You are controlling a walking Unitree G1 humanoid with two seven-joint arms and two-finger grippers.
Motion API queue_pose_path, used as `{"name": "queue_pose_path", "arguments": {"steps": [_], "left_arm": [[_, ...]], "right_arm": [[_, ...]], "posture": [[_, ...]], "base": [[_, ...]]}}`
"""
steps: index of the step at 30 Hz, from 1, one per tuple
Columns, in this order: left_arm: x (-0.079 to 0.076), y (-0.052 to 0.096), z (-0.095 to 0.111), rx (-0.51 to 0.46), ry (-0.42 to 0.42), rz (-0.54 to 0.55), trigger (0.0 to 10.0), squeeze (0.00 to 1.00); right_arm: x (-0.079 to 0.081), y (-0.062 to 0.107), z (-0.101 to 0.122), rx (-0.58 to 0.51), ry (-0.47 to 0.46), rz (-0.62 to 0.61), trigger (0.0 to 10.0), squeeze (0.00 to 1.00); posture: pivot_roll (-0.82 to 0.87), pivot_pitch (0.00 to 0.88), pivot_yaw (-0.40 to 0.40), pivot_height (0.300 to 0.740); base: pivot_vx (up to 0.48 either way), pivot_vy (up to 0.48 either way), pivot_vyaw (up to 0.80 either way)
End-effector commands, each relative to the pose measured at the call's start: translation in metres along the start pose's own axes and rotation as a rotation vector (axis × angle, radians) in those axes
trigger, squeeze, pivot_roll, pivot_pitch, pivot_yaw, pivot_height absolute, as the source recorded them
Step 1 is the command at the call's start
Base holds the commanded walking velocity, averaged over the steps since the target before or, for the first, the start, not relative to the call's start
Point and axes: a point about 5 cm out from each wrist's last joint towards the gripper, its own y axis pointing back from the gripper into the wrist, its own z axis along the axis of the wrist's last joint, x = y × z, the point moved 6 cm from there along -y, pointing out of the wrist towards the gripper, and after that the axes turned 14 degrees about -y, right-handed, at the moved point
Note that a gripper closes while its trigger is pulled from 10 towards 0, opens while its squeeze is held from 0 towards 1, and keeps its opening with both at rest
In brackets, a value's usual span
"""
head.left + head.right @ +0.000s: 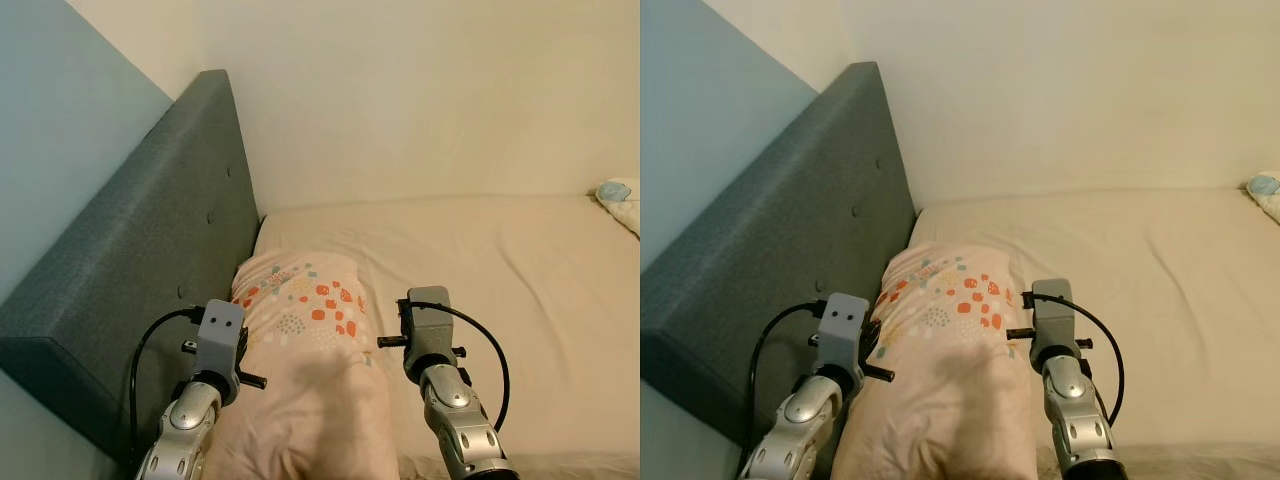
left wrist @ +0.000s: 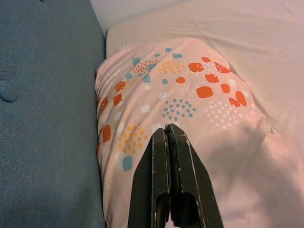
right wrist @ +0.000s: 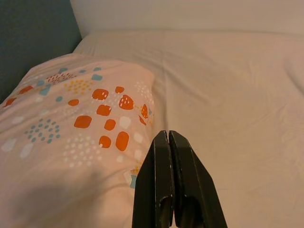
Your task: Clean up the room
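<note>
A pink pillow [image 1: 305,310] with orange, teal and yellow spots lies on the bed, its long side against the headboard. My left gripper [image 2: 166,127] is shut with nothing between its fingers, hovering over the pillow's edge nearest the headboard. My right gripper [image 3: 168,133] is also shut and empty, above the pillow's other edge, where the pillow meets the sheet. In the eye views my left wrist [image 1: 218,340] and right wrist [image 1: 428,325] flank the pillow's near half.
A dark grey-blue padded headboard [image 1: 150,250] runs along the left. The beige mattress [image 1: 500,260] stretches to the right, up to a cream wall. A pale soft item with a blue patch [image 1: 620,195] lies at the far right edge.
</note>
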Motion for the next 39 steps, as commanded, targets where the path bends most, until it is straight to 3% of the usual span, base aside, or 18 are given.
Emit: {"name": "queue_pose_path", "arguments": {"steps": [1,10,21,39], "left_arm": [[-0.0007,0.0013,-0.0094,0.032,-0.006,-0.012,10.0,0.00],[0.0024,-0.0008,-0.0052,0.016,0.016,0.004,10.0,0.00],[0.0063,0.0028,-0.0079,0.036,0.098,0.030,10.0,0.00],[0.0071,0.0047,-0.0054,0.023,0.075,0.049,10.0,0.00]], "right_arm": [[0.0017,0.0024,-0.0049,0.013,-0.031,0.003,10.0,0.00],[0.0023,0.0020,-0.0033,0.015,-0.044,0.008,10.0,0.00],[0.0054,0.0017,-0.0035,0.024,-0.063,0.027,10.0,0.00],[0.0064,0.0038,-0.0061,0.038,-0.040,0.044,10.0,0.00]], "posture": [[-0.09,0.048,0.060,0.740],[-0.09,0.057,0.057,0.740],[-0.09,0.068,0.046,0.740],[-0.09,0.083,0.045,0.740]], "base": [[0.000,0.000,0.00],[0.000,0.000,-0.71],[0.000,0.000,-0.78],[0.000,0.000,0.00]]}}
